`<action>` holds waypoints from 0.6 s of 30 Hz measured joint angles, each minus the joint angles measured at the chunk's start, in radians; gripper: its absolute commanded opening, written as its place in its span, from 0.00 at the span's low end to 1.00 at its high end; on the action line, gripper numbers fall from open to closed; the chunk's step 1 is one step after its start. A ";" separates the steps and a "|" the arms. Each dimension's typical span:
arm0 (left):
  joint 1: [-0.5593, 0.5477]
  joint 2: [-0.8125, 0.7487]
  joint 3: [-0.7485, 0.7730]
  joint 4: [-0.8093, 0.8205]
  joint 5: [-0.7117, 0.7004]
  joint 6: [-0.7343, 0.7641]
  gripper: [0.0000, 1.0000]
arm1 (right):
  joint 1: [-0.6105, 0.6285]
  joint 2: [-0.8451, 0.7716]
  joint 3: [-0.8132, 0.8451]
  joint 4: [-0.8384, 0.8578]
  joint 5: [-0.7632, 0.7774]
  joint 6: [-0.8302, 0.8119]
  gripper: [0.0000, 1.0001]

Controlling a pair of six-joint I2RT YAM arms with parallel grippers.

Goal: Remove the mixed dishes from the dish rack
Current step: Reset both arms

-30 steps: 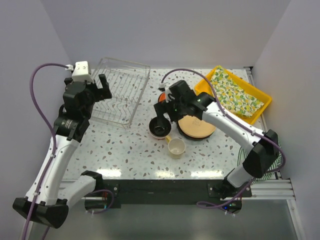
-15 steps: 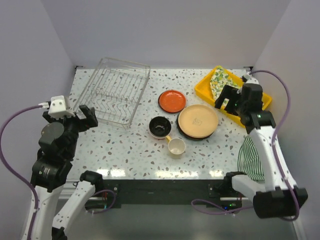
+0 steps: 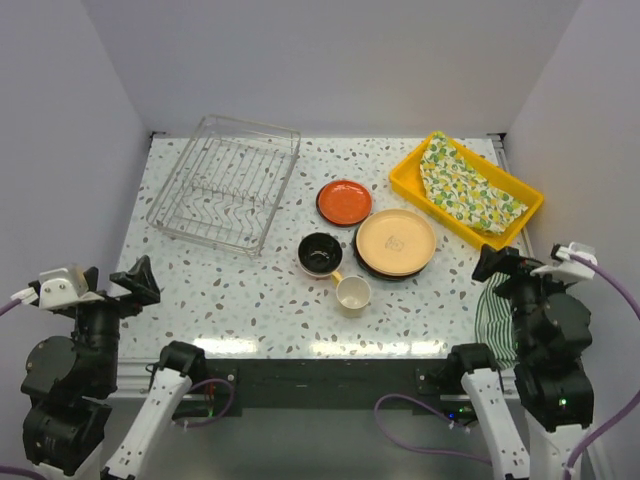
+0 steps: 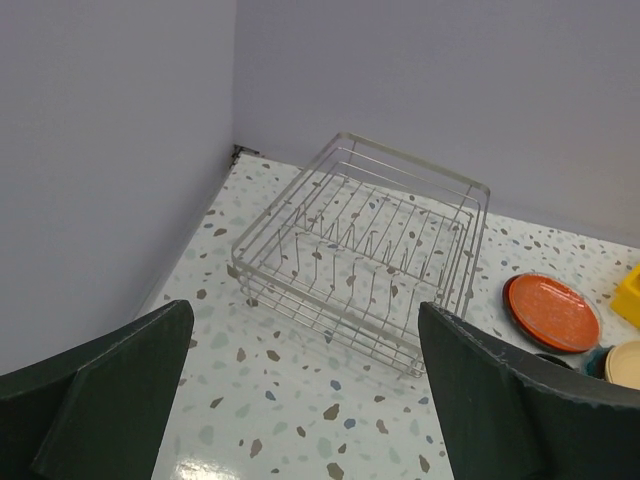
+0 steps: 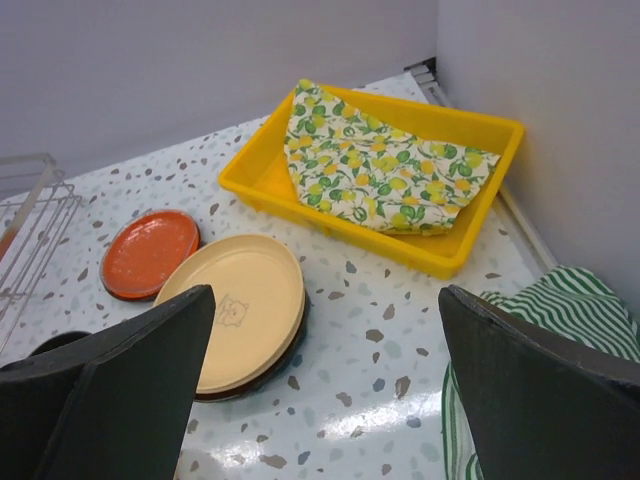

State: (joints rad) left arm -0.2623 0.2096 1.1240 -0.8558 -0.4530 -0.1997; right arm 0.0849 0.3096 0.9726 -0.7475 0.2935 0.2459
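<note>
Wire rack [image 3: 225,185]: stood at the far left of the tabletop [image 3: 250,290]; I saw bare zigzag wires all across its bottom.
Orange plate [image 3: 345,202]: lay flat on the tabletop, right of the rack and apart from it.
Tan plate [image 3: 396,241]: sat stacked on a dark plate [image 3: 383,273], just beside the orange one.
Black bowl [image 3: 320,254]: stood upright just left of that stack.
Mug [image 3: 353,294]: stood mouth up, just in front of the bowl, handle towards it.
Tray [image 3: 405,182]: yellow, at the far right, with a lemon-print cloth [image 3: 465,185] in it.
Striped cloth [image 3: 495,320]: lay at the near right edge.
Left pincer [image 4: 305,320]: I had it wide open and empty, off the near left corner, well apart from the rack.
Right pincer [image 5: 325,295]: wide open too, gripping nothing, at the near right corner by the striped cloth.
</note>
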 measured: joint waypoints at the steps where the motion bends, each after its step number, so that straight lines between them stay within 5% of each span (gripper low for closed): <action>1: 0.000 -0.007 0.000 -0.013 0.006 -0.003 1.00 | 0.000 -0.035 -0.009 -0.010 0.008 -0.006 0.98; 18: 0.000 -0.085 -0.018 -0.060 0.087 -0.025 1.00 | 0.000 -0.234 -0.090 -0.069 0.103 -0.036 0.98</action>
State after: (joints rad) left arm -0.2626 0.1242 1.1065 -0.9154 -0.3656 -0.2249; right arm 0.0849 0.0753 0.8829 -0.8162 0.3969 0.2096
